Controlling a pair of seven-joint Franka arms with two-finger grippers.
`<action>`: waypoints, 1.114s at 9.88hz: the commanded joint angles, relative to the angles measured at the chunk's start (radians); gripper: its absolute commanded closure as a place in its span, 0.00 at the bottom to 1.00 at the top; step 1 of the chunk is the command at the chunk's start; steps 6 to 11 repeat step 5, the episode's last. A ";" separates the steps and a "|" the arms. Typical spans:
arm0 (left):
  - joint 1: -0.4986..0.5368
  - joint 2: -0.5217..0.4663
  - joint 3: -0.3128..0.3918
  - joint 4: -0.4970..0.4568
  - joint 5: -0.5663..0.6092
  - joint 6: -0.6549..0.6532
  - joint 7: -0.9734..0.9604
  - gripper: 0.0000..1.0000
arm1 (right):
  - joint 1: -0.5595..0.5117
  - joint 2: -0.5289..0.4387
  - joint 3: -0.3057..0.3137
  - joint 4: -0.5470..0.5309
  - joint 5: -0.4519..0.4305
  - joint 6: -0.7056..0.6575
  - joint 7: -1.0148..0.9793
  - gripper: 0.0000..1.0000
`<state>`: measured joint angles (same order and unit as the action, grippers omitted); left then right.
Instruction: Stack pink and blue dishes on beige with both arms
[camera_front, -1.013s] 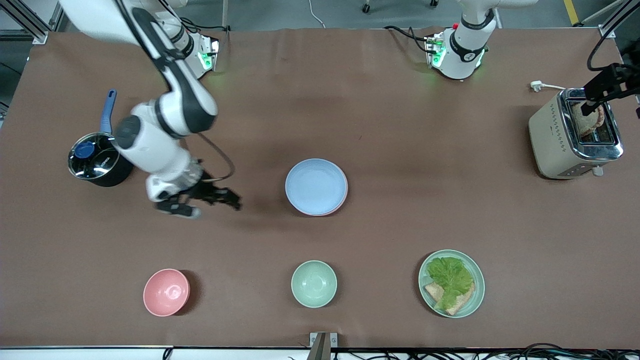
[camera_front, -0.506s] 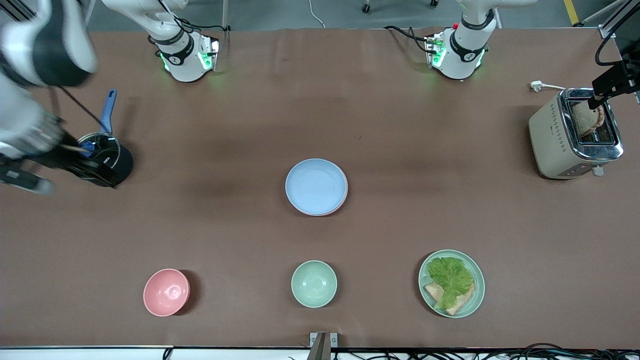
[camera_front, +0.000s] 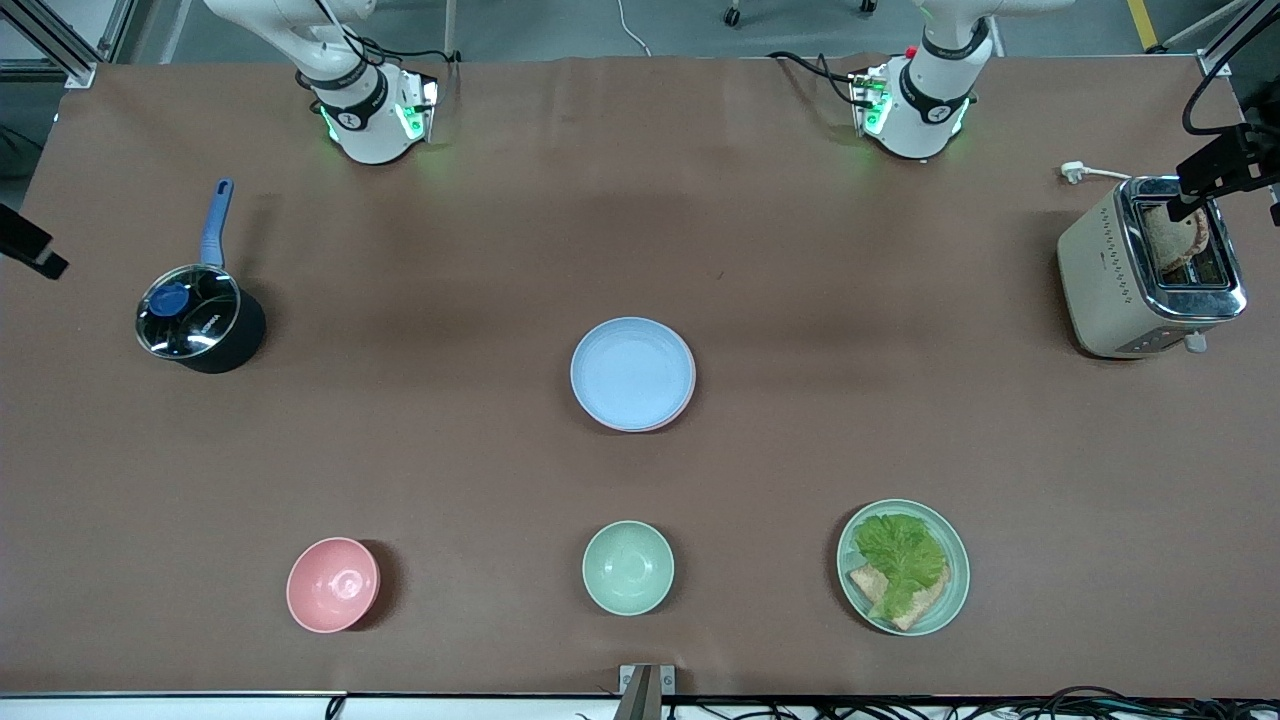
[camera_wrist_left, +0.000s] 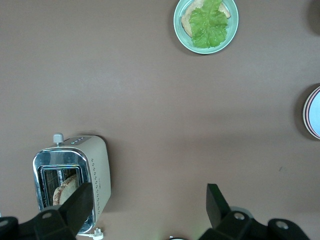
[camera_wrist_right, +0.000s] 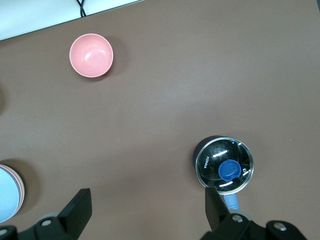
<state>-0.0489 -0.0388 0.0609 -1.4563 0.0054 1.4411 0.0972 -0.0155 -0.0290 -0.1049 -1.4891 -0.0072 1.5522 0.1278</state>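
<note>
Nearest the front camera I see a small deep pink bowl (camera_front: 333, 585), a small mint-green bowl (camera_front: 628, 567) and a mint-green plate (camera_front: 955, 560) carrying lettuce and bread. At table centre, the matte pastel blue plate (camera_front: 632, 373) lies on the pastel pink plate (camera_front: 684, 404) (only a rim sliver shows; I cannot see a beige plate beneath). Left gripper (camera_wrist_left: 148, 201) hangs over the cream metal toaster (camera_wrist_left: 95, 175), fingers spread, holding nothing. Right gripper (camera_wrist_right: 149, 205) hangs over bare table beside the glass-lidded black saucepan (camera_wrist_right: 223, 162), likewise spread and unloaded.

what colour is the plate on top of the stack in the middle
Pastel blue, with a pink rim beneath; front view shows it best.
</note>
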 joint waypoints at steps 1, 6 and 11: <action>0.009 0.005 -0.006 -0.033 -0.016 0.010 -0.004 0.00 | -0.012 0.031 0.011 0.030 -0.004 -0.015 -0.046 0.00; 0.007 0.007 -0.004 -0.033 -0.016 0.010 -0.005 0.00 | -0.008 0.031 0.013 0.029 -0.005 -0.018 -0.047 0.00; 0.007 0.007 -0.004 -0.033 -0.016 0.010 -0.005 0.00 | -0.008 0.031 0.013 0.029 -0.005 -0.018 -0.047 0.00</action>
